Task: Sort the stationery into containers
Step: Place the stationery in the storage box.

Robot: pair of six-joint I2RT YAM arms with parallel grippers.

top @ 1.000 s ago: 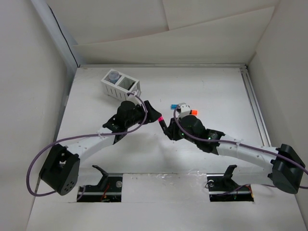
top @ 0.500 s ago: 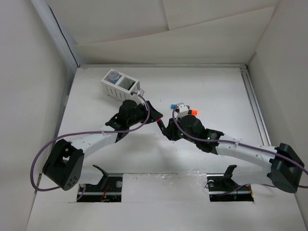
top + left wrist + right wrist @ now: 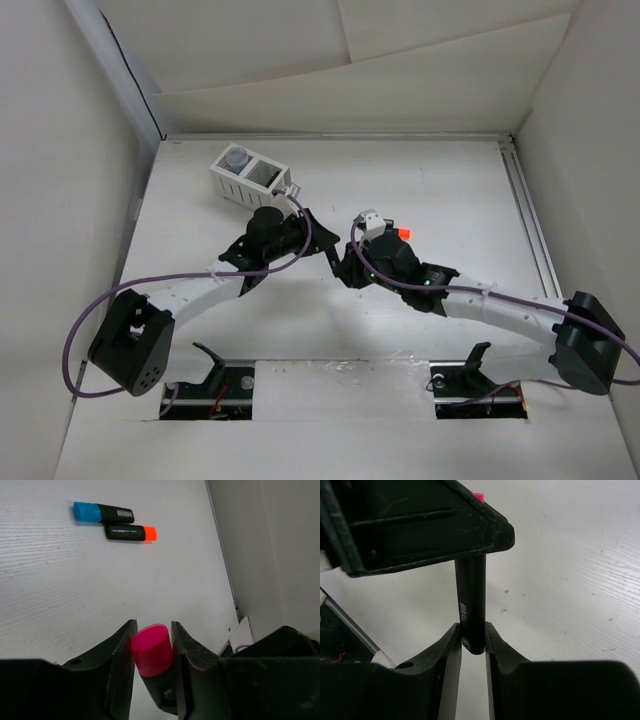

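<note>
Pink-capped marker (image 3: 151, 652) gripped at both ends over the table (image 3: 450, 190).
Its cap is clamped by the left gripper (image 3: 152, 627) and its black barrel by the right gripper (image 3: 472, 630). The white mesh box (image 3: 250, 175) is seen near the left gripper. A blue marker (image 3: 102, 513) and an orange marker (image 3: 131, 532) are laid side by side.

The organiser box (image 3: 250, 177) stands at the table's (image 3: 450, 180) far left, with a roll (image 3: 236, 157) in its left compartment. Near the centre, the left gripper (image 3: 152, 645) and right gripper (image 3: 471, 635) face each other, each clamping one end of the held marker (image 3: 151, 650). Right of the box, a first loose marker (image 3: 103, 513) and a second loose marker (image 3: 131, 533) lie side by side on the table.
</note>
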